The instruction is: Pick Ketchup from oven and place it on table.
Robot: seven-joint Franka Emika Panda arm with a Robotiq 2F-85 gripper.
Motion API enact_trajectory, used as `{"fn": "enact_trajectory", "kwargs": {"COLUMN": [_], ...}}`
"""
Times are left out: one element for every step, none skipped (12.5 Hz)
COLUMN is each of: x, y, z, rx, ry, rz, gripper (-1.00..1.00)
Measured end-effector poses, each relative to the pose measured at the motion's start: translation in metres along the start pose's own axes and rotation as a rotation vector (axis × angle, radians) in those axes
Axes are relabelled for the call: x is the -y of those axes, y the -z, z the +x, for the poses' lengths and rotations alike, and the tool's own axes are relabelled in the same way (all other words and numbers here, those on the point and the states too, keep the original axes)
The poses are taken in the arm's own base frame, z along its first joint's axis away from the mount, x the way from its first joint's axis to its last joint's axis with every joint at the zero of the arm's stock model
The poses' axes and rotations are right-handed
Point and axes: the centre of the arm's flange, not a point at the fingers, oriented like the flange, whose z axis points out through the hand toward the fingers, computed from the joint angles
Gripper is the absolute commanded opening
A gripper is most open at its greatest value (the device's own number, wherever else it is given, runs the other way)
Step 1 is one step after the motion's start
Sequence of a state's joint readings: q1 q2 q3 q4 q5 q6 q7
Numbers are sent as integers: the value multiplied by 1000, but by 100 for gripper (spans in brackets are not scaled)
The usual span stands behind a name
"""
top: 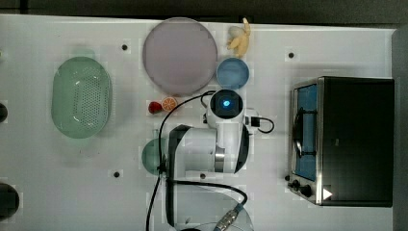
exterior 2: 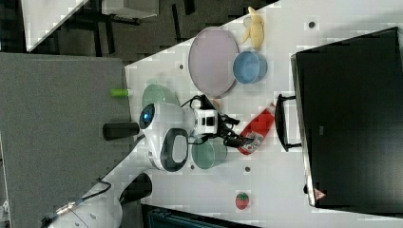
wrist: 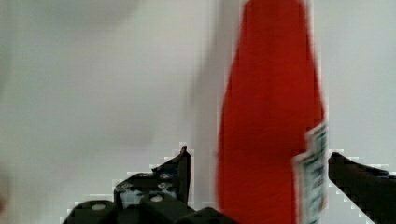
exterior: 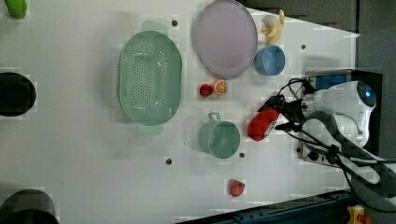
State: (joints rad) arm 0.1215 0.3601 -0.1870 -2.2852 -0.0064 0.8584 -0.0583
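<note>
The Ketchup (exterior: 261,125), a red bottle with a white label, lies on its side on the white table (top: 337,43) in front of the oven (top: 356,139). In the right view the Ketchup (exterior 2: 256,129) points its narrow neck toward the oven's (exterior 2: 351,118) dark handle. My gripper (exterior: 279,113) is at the bottle's label end. In the wrist view the gripper (wrist: 259,156) is open, with a dark finger on each side of the Ketchup (wrist: 271,116) and a gap to each. In the top view my arm covers the bottle.
A green mug (exterior: 219,137) stands close beside the bottle. A strawberry (exterior: 204,90) and an orange slice (exterior: 220,87), a blue bowl (top: 232,73), a pink plate (top: 180,55), a banana (top: 240,38) and a green colander (top: 82,96) lie farther off. Another strawberry (exterior: 236,187) sits near the table edge.
</note>
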Motion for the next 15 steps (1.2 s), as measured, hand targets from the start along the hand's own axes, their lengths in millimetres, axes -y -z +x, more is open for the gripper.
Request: {"fn": "enact_trajectory", "kwargs": {"x": [4, 5, 8, 10, 12, 13, 13, 13, 9, -2, -15, -32, -52, -69, -83], "y": [-5, -6, 0, 10, 32, 65, 112, 172, 238, 302, 357, 407, 442, 466, 478], "z": [-9, -15, -17, -19, -19, -18, -15, -10, -4, -1, -4, -8, -15, -21, -22], "rx": [14, 34, 53, 75, 75, 51, 23, -25, -102, -168, -219, -276, -294, -298, -281], "ry": [17, 24, 26, 22, 26, 30, 34, 31, 25, 16, 3, -5, -15, -27, -40], "rz": [-10, -29, -39, -46, -44, -21, 8, 72, 151, 215, 285, 338, 361, 374, 358], "gripper": [100, 100, 100, 100, 100, 100, 100, 100, 100, 100, 100, 100, 100, 100, 100]}}
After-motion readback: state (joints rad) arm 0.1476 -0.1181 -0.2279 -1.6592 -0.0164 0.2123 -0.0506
